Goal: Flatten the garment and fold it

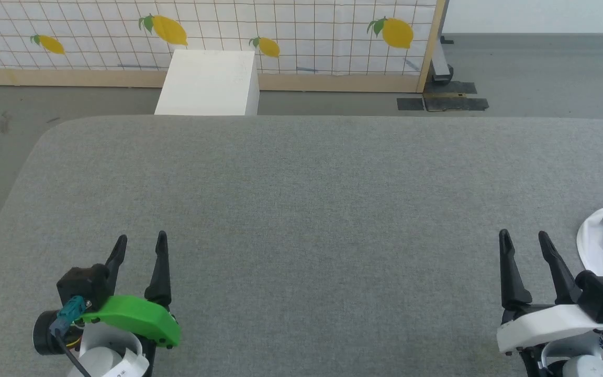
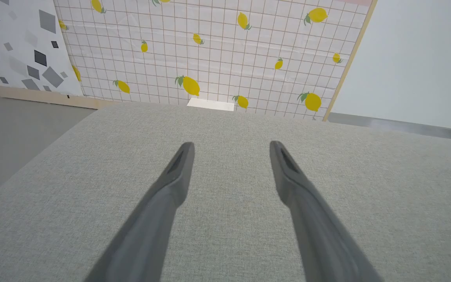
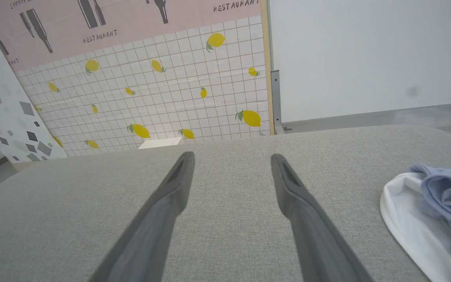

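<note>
The crumpled light blue and white knit garment (image 1: 602, 248) lies at the frame's right edge on the grey fabric-covered table (image 1: 301, 199), just beside the right gripper (image 1: 522, 233). That gripper and the left gripper (image 1: 142, 236), at lower left, have their jaws spread wide and hold nothing. Since the cloth runs out of frame, a poorly seen pinch may catch only one layer and drag the heap off the table.

head view high, looking down; wrist views low over table (image 2: 405, 196), facing lemon wall (image 2: 217, 58) (shared)
</note>
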Tool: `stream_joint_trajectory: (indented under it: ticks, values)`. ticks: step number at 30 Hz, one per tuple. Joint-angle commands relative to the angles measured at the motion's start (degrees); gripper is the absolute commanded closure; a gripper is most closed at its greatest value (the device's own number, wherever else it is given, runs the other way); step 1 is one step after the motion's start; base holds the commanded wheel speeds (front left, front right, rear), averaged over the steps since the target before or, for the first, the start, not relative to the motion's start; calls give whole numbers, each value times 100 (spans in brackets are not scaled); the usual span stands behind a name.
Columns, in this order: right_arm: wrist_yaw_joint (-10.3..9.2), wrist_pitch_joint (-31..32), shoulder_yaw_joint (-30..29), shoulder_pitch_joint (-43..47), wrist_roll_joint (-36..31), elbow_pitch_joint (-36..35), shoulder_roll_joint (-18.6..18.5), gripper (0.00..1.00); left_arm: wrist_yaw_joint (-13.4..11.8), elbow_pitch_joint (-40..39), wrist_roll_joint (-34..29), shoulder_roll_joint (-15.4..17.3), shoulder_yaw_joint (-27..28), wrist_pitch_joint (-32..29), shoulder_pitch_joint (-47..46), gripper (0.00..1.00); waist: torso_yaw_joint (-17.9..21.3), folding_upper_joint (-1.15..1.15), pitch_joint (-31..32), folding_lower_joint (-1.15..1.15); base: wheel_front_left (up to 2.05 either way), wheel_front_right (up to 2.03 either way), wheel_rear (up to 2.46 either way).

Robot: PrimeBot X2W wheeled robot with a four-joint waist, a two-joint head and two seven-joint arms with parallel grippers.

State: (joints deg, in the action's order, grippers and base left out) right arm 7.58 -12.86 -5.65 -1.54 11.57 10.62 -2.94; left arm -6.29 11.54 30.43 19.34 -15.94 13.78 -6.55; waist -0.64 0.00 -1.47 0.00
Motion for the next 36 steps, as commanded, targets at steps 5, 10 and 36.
stream_joint_trajectory:
  ticks: [5,10,36]
  values:
    - [0,5,-2,3,-3,-5,0,100,2,-2,-10,-3,-4,-13,12,100,-1,0,7,0,0,0,0]
    - [0,49,19,8,-43,-41,0,100,24,-43,-115,-61,51,-60,34,100,1,0,12,0,0,0,0]
    - [-2,312,135,39,-280,-258,1,100,152,-279,-737,-397,379,-340,166,100,15,0,40,0,0,0,0]
